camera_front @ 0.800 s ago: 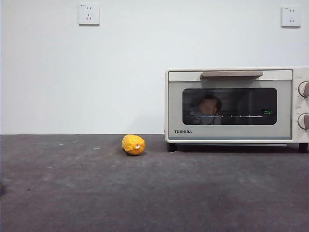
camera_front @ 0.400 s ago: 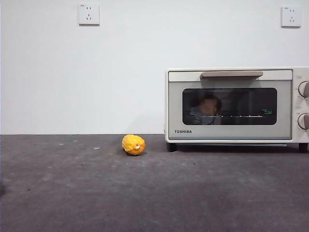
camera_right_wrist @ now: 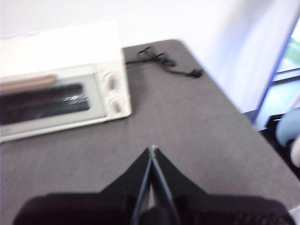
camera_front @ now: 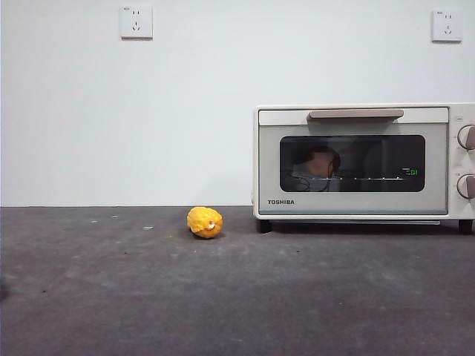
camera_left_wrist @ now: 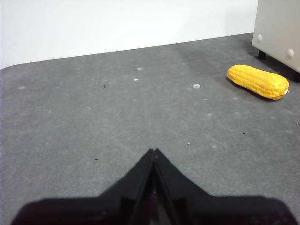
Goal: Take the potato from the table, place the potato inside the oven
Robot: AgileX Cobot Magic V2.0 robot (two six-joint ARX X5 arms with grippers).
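Inside the closed oven [camera_front: 355,163] sits the potato [camera_front: 320,161]; left claw [camera_left_wrist: 153,152] and right claw [camera_right_wrist: 152,150] are both pressed together over the tabletop [camera_front: 237,297].

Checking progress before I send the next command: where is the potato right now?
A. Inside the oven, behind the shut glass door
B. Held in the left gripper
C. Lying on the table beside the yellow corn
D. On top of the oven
A: the potato shows as a brown rounded lump through the dark glass of the shut oven; only the yellow corn lies on the table.
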